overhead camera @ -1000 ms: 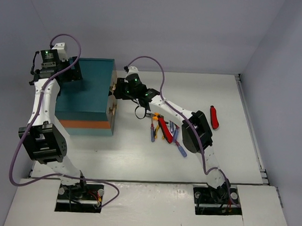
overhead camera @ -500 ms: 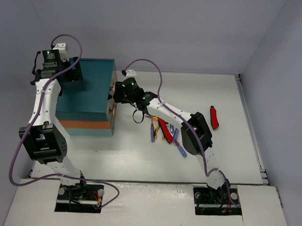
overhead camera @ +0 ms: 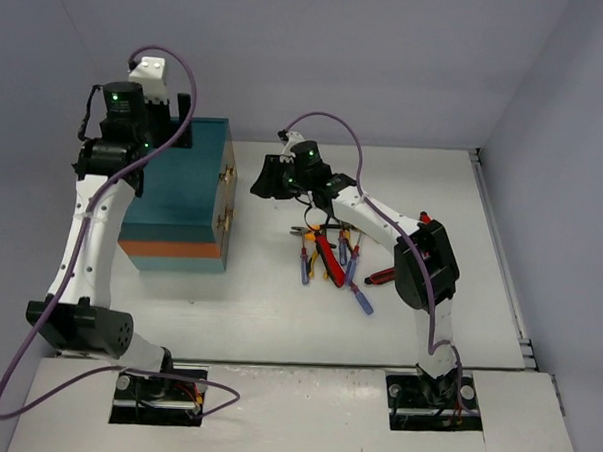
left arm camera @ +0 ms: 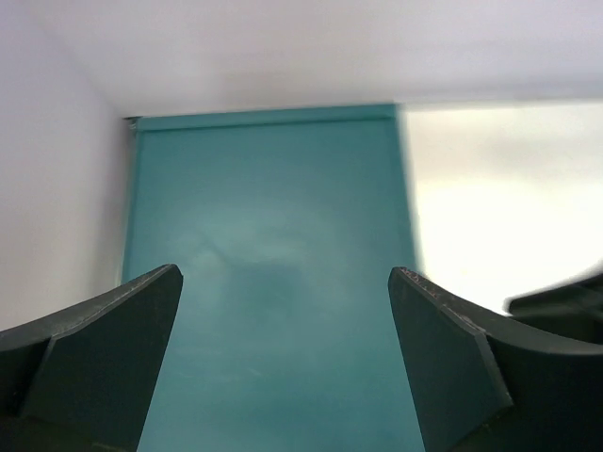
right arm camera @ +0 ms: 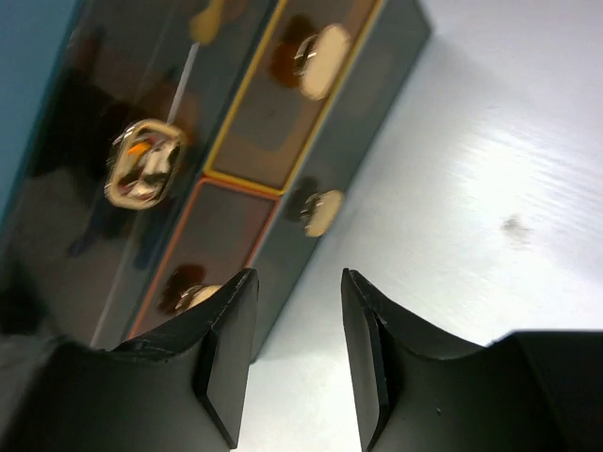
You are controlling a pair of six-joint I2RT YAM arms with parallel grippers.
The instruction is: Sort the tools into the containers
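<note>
At upper left, left jaws are spread over the teal box-shaped chest (overhead camera: 188,181); right jaws, also apart, are pointed at its brass-knobbed drawers (right arm camera: 268,132).

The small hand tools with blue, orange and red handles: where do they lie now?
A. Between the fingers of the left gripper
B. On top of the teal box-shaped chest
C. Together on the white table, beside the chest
C: the top view shows the small hand tools heaped on the white table, apart from the teal box-shaped chest.
</note>
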